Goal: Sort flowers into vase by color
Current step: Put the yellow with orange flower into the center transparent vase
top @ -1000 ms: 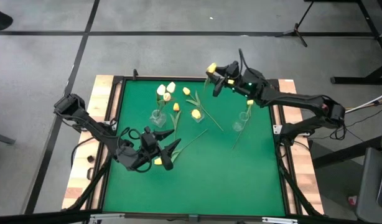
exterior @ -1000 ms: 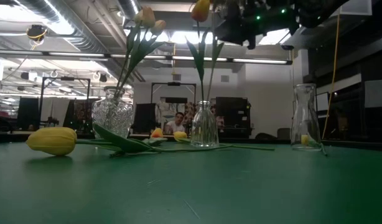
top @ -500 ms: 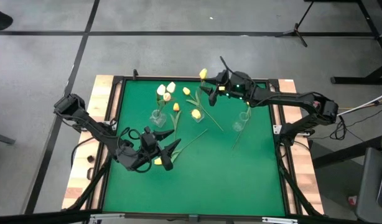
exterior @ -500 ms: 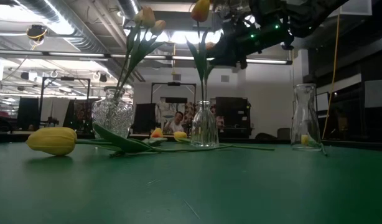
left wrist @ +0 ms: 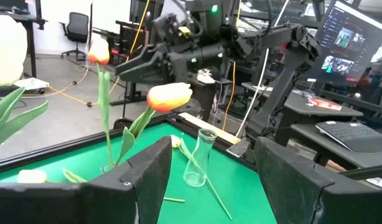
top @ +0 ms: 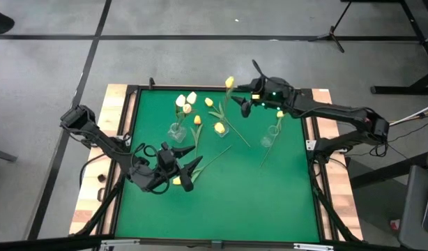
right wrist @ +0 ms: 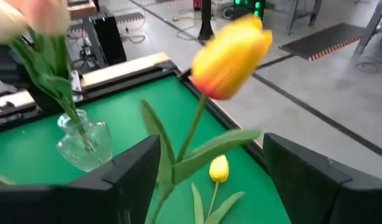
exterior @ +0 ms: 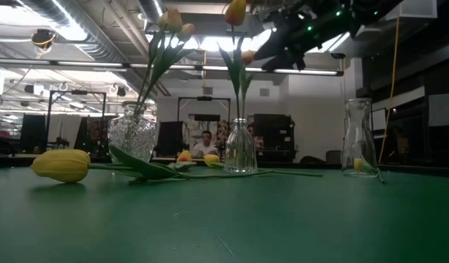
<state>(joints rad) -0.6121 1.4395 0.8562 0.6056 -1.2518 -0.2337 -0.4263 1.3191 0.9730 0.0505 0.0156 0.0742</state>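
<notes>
Right gripper (top: 246,104): raised over the far side of the green table (top: 221,195), fingers spread, grasping nothing. Orange-yellow tulip (top: 229,83): just ahead of that claw, apart from it, stem standing in the narrow middle vase (exterior: 240,150). White tulips (top: 185,102): beyond it, in the cut-glass vase (exterior: 131,136). Third vase (top: 271,136): beneath the right arm. Left gripper (top: 187,171): raised at the near left, released, a yellow tulip (top: 177,180) lying just beside it.

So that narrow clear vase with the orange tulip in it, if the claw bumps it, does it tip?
Probably, fairly easily. The narrow clear vase stands tall on a small base, and the orange tulip rides high on a long stem, so a knock up top gets leverage. It looks like glass, so likely fragile and slick on the green mat.
</notes>
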